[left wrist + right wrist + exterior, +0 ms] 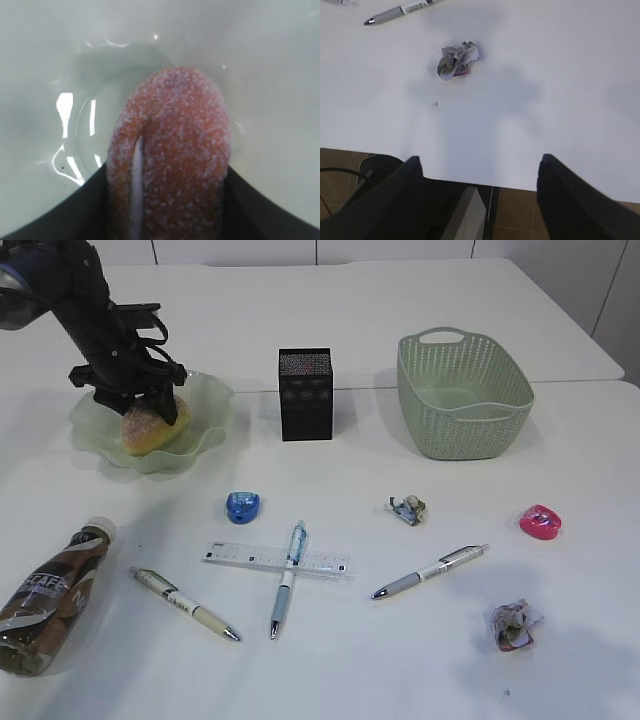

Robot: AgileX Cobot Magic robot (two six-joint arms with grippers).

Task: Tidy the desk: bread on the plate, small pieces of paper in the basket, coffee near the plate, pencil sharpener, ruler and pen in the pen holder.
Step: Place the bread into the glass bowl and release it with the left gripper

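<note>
My left gripper (140, 400) is shut on the sugared bread (152, 427) and holds it inside the pale green plate (205, 430); in the left wrist view the bread (175, 145) fills the space between the jaws above the plate (60, 60). My right gripper (479, 167) is open and empty above the table's front edge, out of the exterior view. A coffee bottle (50, 590) lies at the front left. Two paper balls (408, 508) (514, 624), blue (242, 506) and pink (540, 522) sharpeners, a ruler (250, 558) and three pens (286, 578) lie on the table.
The black mesh pen holder (305, 393) stands at the centre back. The green basket (462, 395) stands at the back right. In the right wrist view a paper ball (456, 60) and a grey pen (400, 11) lie ahead of the jaws.
</note>
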